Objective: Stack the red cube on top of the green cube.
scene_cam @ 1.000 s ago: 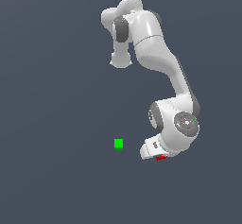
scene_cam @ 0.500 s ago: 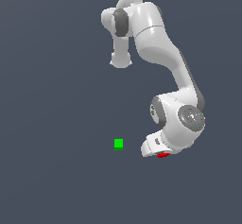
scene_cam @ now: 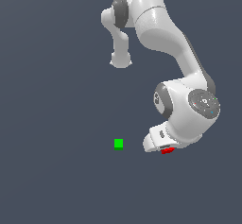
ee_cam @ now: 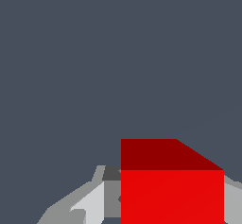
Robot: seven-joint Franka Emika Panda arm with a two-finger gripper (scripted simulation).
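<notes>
Near the exterior view's middle lies the green cube [scene_cam: 118,144], alone on the flat grey desk [scene_cam: 52,171] with nothing touching it. To its right in that view, near but clearly apart, the white wrist of the arm [scene_cam: 189,112] hangs low, and under it the gripper [scene_cam: 163,148] shows only as a pale block with a sliver of the red cube [scene_cam: 167,150] peeping out beneath.

The wrist view fills in the rest: the red cube [ee_cam: 172,190] sits large and close between the jaws, grey finger metal visible on either flank of it [ee_cam: 87,204]. Whether the jaws are pressed against its sides or merely straddling it, I cannot tell (the contact faces are hidden behind the cube itself). Nor is it plain whether the cube rests on the desk or is lifted clear.

As to handling, this looks a small, rigid, light block with flat, smooth faces. It should not deform, but a smooth face may slip if pinched off-centre or near a corner. The best hold, in my judgement, is across two opposite vertical faces, low and centred, leaving the underside free to seat squarely on the green cube's top.
</notes>
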